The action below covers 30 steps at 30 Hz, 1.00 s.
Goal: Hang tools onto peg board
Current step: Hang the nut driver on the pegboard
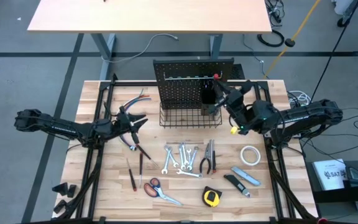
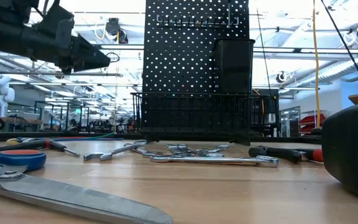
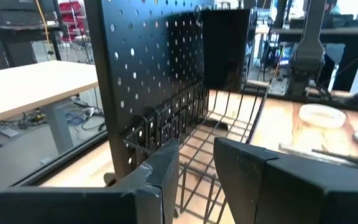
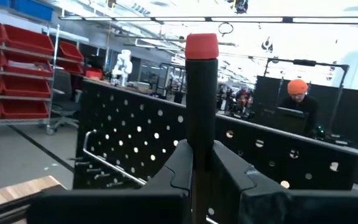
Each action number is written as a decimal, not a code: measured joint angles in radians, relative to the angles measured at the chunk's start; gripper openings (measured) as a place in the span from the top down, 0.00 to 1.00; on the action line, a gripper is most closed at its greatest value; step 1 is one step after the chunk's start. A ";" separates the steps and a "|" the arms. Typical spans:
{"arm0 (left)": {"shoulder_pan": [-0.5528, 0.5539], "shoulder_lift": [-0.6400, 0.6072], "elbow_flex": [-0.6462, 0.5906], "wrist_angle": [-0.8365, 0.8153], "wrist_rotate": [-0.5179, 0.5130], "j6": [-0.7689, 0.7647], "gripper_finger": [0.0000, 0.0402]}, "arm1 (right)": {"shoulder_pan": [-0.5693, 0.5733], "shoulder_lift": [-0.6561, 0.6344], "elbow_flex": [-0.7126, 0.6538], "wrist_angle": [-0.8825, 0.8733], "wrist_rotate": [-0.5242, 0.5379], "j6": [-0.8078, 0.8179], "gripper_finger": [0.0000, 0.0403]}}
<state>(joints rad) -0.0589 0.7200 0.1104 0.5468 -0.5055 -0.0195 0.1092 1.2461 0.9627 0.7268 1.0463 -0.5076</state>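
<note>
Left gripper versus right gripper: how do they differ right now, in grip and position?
Grip: the left gripper is open and empty, while the right gripper is shut on a black screwdriver with a red end, held upright.
Position: the left gripper sits off the left side of the peg board, facing its basket, while the right gripper is close against the board by the cup.
Shared: both point toward the peg board.

My right gripper [image 1: 219, 87], clamped on a screwdriver [image 4: 201, 93], hung just above the black cup [image 1: 209, 96]. The peg board [image 1: 191, 78] blocked twelve o'clock; the wire basket [image 1: 190, 116] crowded eight. Bare tabletop [image 1: 272, 112] lay free at four o'clock.
</note>
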 joint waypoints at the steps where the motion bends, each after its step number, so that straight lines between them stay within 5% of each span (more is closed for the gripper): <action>1: 0.000 0.000 0.000 -0.006 0.000 -0.001 0.73 | -0.005 0.003 0.000 -0.002 0.000 0.002 0.94; 6: 0.000 0.000 0.000 -0.018 0.000 -0.001 0.73 | -0.005 0.010 0.000 -0.004 -0.015 0.045 0.94; 16: 0.000 0.000 0.000 0.009 0.002 -0.002 0.73 | 0.000 0.073 0.017 -0.007 -0.231 0.286 0.94; 30: 0.000 0.000 0.000 -0.007 0.004 -0.004 0.73 | -0.042 0.405 0.429 -0.109 -0.238 0.232 0.94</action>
<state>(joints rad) -0.0590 0.7197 0.1104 0.5403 -0.5011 -0.0238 0.0676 1.6513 1.3914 0.6175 0.8084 -0.2755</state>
